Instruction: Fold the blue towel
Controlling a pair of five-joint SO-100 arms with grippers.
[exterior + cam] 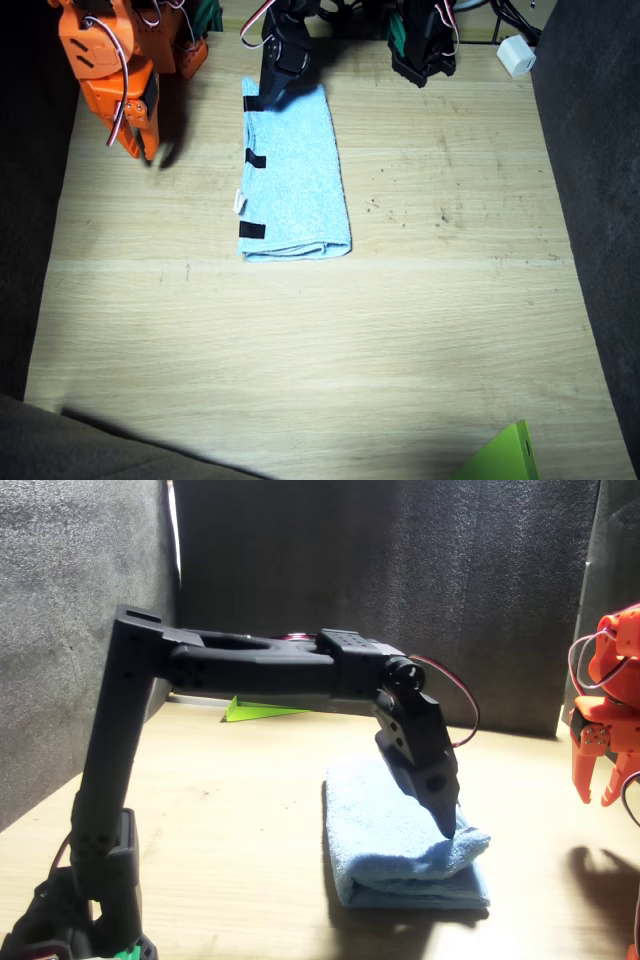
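**A:** Front view first: what is the black pincer doing?

**B:** The left gripper (447,823) points down, its tip touching the near end of the blue towel (400,850). The jaws look closed together into one point, though I cannot tell whether any cloth is pinched between them. Behind it the left arm (250,670) stretches level from a tall black post.

**A:** And from the fixed view?

**B:** There the same left gripper (272,85) rests on the far left corner of the blue towel (295,180), partly in shadow. The towel lies folded into a long narrow strip running away from the camera, near the far middle of the wooden table (400,330). Three black tape marks (256,160) sit along its left edge, with a tiny white tag (240,203) between the lower two.

**A:** The other arm?

**B:** The right gripper (138,145), orange, hangs well apart from the towel, over bare wood. Its fingers seem close together, but I cannot tell for sure. A green object (505,455) pokes in at the near edge.
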